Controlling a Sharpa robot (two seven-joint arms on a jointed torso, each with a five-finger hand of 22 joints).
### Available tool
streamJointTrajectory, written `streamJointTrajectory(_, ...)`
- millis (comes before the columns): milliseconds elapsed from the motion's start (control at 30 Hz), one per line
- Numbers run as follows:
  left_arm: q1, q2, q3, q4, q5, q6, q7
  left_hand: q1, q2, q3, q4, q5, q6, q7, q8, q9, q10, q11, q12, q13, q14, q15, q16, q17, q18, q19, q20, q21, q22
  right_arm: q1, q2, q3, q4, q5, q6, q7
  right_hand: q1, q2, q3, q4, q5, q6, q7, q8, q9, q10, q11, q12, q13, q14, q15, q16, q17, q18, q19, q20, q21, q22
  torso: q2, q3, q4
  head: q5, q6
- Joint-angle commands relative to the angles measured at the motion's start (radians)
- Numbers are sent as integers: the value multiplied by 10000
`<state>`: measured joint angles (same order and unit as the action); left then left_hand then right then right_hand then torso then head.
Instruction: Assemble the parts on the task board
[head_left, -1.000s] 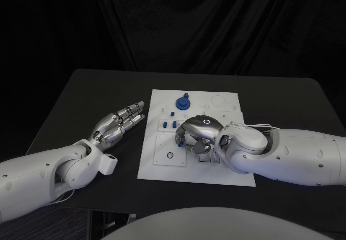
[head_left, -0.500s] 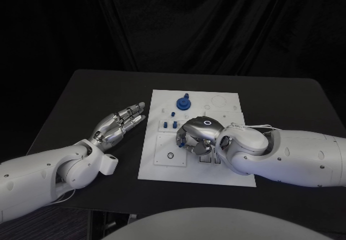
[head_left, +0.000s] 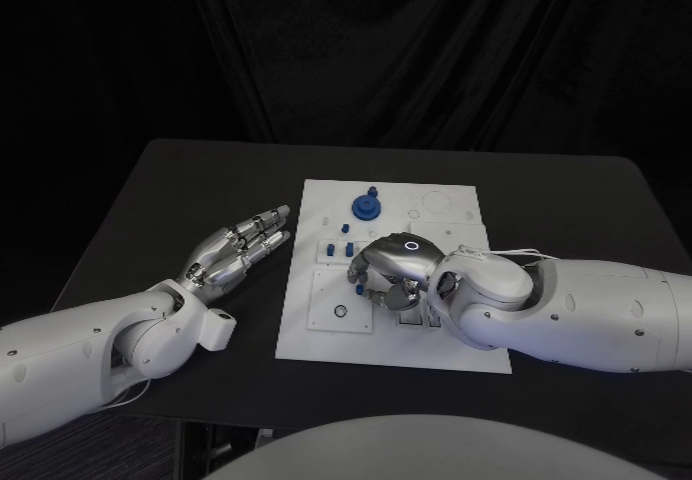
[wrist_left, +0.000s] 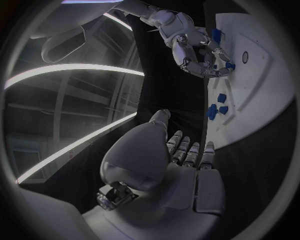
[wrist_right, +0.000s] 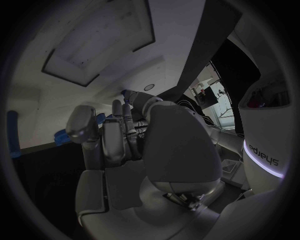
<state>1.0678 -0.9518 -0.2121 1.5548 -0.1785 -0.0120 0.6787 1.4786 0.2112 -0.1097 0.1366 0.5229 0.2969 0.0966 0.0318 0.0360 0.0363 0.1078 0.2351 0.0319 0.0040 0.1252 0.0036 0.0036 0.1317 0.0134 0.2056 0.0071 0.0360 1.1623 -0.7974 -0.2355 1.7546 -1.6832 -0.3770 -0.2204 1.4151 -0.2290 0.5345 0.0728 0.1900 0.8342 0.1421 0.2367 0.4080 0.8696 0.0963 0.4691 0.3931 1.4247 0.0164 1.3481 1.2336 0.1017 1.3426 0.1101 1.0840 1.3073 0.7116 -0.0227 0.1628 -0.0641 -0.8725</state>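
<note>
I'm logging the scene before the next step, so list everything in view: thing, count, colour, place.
table: one, black, under everything.
task board: one, white, middle of the table.
round part: one, blue, far end of the task board.
small parts: several, blue, exact count unclear, on the board just left of the right hand.
left hand: one, silver, fingers straight and apart, holding nothing, over the table left of the board.
right hand: one, silver, fingers curled down over the board's middle; whether it holds a part cannot be told.
</note>
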Motion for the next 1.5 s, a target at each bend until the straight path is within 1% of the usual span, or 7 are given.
streamJointTrajectory(33,-13,19,8,7,29,138,1583,9,86,36,9,40,2,82,49,11,-69,-28,29,7,9,86,15,-7,152,3,57,34,16,-20,13,0,-15,-65,169,-78,-244,-132,-569,263,-191,-612,-182,-596,-365,-754,238,-398,-252,-142,225,-171,-234,76,-205,235,-482,1077,1,-7,-3,0,-2)
streamJointTrajectory(233,-15,23,8,-10,29,146,1577,-2,81,76,-18,41,57,130,58,18,-72,-24,46,8,15,88,22,-4,168,5,73,35,17,-20,-1,0,-22,-65,152,-58,522,222,-2598,933,-611,-912,-354,-1218,-1039,-2043,470,161,-247,-533,461,-290,-612,227,-571,540,-1271,894,-5,-11,6,-12,-2)
streamJointTrajectory(733,-27,9,8,-28,30,158,1569,-4,80,93,-30,42,76,144,61,21,-71,-16,59,10,17,91,24,-3,173,6,81,35,18,149,-817,122,645,-59,-203,-206,1275,105,-3185,1920,-537,-514,-287,-1242,-1363,-3070,535,1022,-284,-813,507,-354,-987,294,-738,585,-1706,849,-1,-6,-8,-50,-2)
streamJointTrajectory(967,-29,-26,8,-3,30,120,1559,-11,78,126,-52,42,130,166,70,28,-66,-3,91,14,22,95,30,0,183,8,94,36,21,905,-1704,153,1117,148,48,-592,1692,162,-2965,2009,651,163,-104,-1060,-1422,-3163,557,1052,-619,-697,509,-244,-944,242,-536,576,-1447,942,-4,-5,-5,-29,-2)
streamJointTrajectory(1133,-29,-8,8,-7,30,104,1556,-11,78,126,-52,42,130,166,70,28,-66,-3,91,14,22,95,30,0,183,8,94,36,21,1151,-2225,108,1145,234,69,-770,1701,190,-2766,2032,1269,415,-136,-1145,-1598,-2605,547,898,-1092,-505,501,-91,-802,174,-278,569,-1039,1057,-25,-32,32,-91,-2)
streamJointTrajectory(1400,-31,42,7,-52,30,118,1557,-11,78,126,-52,42,130,166,70,28,-66,-3,91,14,22,95,30,0,183,8,94,36,21,1143,-2476,-35,898,492,203,-884,1356,172,-2842,2120,505,480,-161,-1298,-1792,-2213,504,772,-1501,-490,474,-96,-878,172,-253,547,-1050,1050,-6,-59,40,-111,-2)
streamJointTrajectory(1500,-33,60,7,-60,30,124,1552,-11,78,126,-52,42,130,166,70,28,-66,-3,91,14,22,95,30,0,183,8,94,36,21,1118,-2456,-54,802,599,271,-900,1073,195,-2987,2151,-161,521,-167,-1344,-1865,-2030,470,793,-1642,-452,451,-65,-863,165,-213,532,-1020,1056,11,-53,41,-129,-2)
